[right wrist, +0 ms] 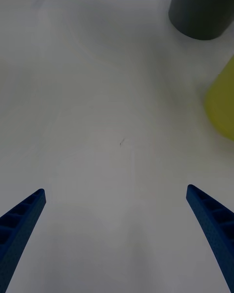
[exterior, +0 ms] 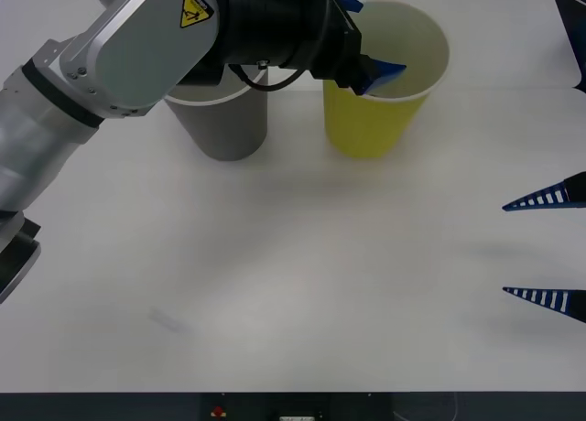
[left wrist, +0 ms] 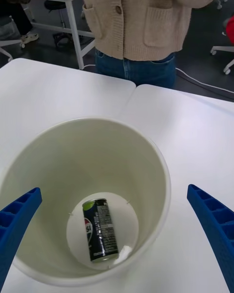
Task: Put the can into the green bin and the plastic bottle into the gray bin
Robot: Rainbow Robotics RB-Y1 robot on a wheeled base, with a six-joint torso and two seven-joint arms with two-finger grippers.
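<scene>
Can (left wrist: 100, 229): dark-labelled, lying on its side on the floor of the green bin (exterior: 366, 128), label partly readable.
Left gripper (exterior: 371, 73): over that bin's mouth, fingers spread wide, holding nothing; both fingers in view.
Gray bin (exterior: 224, 133): beside the green bin, rim largely covered by the left arm.
Right gripper (exterior: 547, 247): near the table's right edge, spread wide, empty, cut off by the frame.
</scene>
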